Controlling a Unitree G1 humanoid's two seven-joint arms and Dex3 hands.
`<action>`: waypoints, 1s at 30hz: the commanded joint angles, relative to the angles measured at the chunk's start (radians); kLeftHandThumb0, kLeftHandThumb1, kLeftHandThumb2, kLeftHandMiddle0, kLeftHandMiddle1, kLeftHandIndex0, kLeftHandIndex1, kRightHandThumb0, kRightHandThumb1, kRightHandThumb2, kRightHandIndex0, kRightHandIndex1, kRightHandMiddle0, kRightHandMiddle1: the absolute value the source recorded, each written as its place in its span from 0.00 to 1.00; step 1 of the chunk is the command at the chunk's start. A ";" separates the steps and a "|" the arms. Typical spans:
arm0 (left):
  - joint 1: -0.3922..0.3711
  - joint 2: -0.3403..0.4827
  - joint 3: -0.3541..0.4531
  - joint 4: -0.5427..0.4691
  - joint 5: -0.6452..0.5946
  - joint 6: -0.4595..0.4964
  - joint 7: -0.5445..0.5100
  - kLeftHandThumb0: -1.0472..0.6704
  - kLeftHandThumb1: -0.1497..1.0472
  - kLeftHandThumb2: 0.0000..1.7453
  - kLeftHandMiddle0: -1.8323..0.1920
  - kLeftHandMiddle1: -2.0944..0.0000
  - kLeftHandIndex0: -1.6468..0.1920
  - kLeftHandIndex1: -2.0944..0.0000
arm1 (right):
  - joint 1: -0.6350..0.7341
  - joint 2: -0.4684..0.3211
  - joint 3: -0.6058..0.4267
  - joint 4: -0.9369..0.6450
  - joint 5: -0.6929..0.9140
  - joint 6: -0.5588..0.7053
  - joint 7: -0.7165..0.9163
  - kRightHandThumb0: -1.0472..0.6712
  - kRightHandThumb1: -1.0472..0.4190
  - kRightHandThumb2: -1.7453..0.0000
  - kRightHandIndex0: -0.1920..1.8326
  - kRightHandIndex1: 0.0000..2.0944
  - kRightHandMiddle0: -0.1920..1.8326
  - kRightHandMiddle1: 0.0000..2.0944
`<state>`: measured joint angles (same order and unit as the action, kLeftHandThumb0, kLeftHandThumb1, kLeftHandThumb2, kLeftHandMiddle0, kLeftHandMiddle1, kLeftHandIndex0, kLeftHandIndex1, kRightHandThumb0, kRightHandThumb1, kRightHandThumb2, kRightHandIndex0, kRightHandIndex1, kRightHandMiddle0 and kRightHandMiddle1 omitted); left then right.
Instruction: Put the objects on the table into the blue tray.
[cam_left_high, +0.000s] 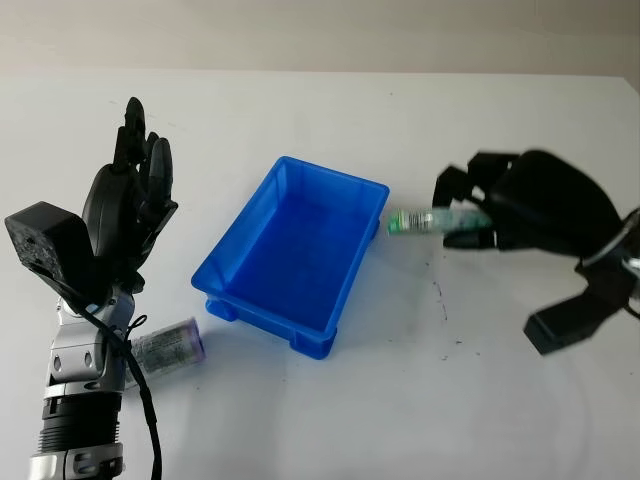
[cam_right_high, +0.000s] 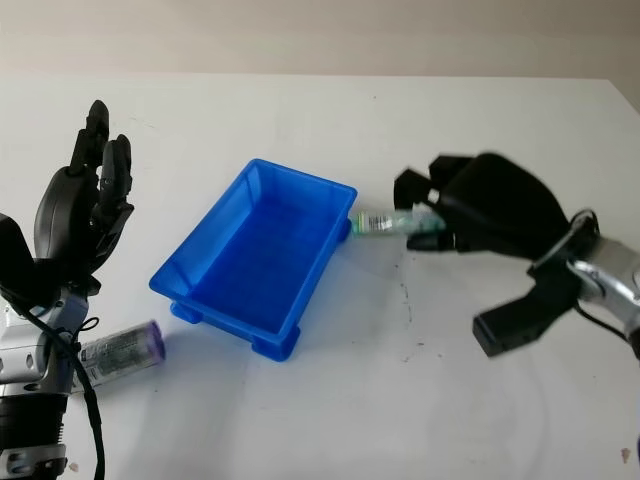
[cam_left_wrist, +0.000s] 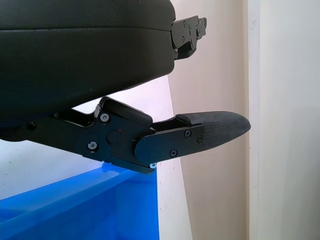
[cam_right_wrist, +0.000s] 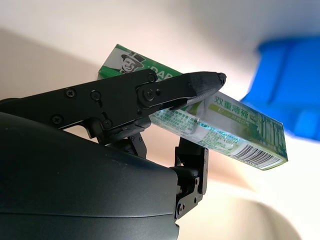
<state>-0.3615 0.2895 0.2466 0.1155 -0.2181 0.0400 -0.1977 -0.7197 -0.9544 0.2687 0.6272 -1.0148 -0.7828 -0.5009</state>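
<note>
The right hand (cam_left_high: 480, 215) is to the right of the blue tray (cam_left_high: 290, 255), up off the white table (cam_left_high: 400, 400). It is pinching a long green toothpaste box (cam_right_wrist: 200, 117). In the right wrist view one black finger lies across the top of the box and another part of the hand presses from under it, so the box is squeezed between them. The free end of the box points at the tray and sits just beside the tray's right wall, close to its far corner. It is not over the tray yet.

The left hand (cam_left_high: 130, 205) is held up on the left side of the table, well apart from the tray. It holds nothing and its fingers point up, straight and spread apart.

A small tube with a purple end (cam_left_high: 170, 342) lies on the table next to the left arm. It is not in the tray yet.

The tray looks empty, so I think the job has just begun. The step now looks like carrying the box over the wall. To do it well, the hand should stay high so the box does not bump the rim. It should go on until the whole box is above the middle of the tray. Then it should come down low and let go, so the box does not bounce out.
</note>
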 joint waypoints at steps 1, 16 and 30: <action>-0.015 0.005 0.003 0.001 -0.002 -0.008 -0.003 0.15 1.00 0.35 1.00 1.00 1.00 1.00 | -0.072 0.008 0.008 0.037 -0.008 0.027 -0.022 0.30 0.00 0.96 0.51 0.98 0.42 0.98; -0.017 0.000 -0.002 -0.006 0.002 0.001 0.006 0.15 1.00 0.34 1.00 0.99 1.00 1.00 | -0.326 0.153 0.141 0.177 -0.038 0.068 -0.162 0.32 0.01 0.97 0.57 0.99 0.49 0.99; 0.004 -0.009 -0.008 -0.044 0.008 0.016 0.035 0.14 1.00 0.34 1.00 1.00 1.00 1.00 | -0.437 0.339 0.311 0.255 -0.081 -0.031 -0.212 0.29 0.00 0.85 0.50 1.00 0.40 1.00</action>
<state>-0.3605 0.2813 0.2382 0.0957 -0.2144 0.0521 -0.1682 -1.1258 -0.6236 0.5720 0.8705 -1.0947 -0.8030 -0.7117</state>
